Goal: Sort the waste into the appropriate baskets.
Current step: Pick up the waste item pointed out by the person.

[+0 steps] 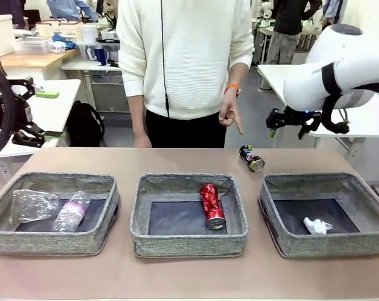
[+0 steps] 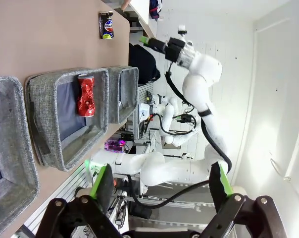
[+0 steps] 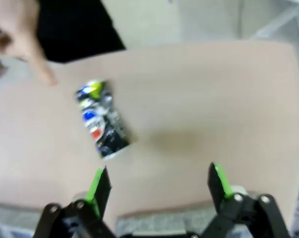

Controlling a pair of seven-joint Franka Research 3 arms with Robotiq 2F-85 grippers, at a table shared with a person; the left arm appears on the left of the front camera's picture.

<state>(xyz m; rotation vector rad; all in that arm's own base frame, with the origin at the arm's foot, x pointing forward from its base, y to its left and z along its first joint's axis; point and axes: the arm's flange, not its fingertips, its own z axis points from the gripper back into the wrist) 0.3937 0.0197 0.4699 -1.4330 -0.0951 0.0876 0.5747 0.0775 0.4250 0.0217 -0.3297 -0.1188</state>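
- Four pieces look sorted: clear plastic cup [image 1: 32,205] and small pink-labelled bottle [image 1: 71,212] in the left grey woven basket [image 1: 51,241], red metal can [image 1: 211,205] in the middle basket [image 1: 188,239], white paper wad [image 1: 317,226] in the right basket [image 1: 327,246].
- One dark printed can [image 1: 251,158] lies on the table [image 1: 189,276] near its far edge, beside a person's pointing hand [image 1: 229,115].
- Both the right gripper [image 1: 278,121] and the left gripper [image 2: 159,186] are spread and empty.

My right wrist view is blurred — the dark can [image 3: 101,119] shows smeared print I cannot read, and the person's hand [image 3: 13,37] is cut off at the top-left edge. In the front view my left arm [image 1: 2,106] is cropped at the frame's left edge — its gripper visible.
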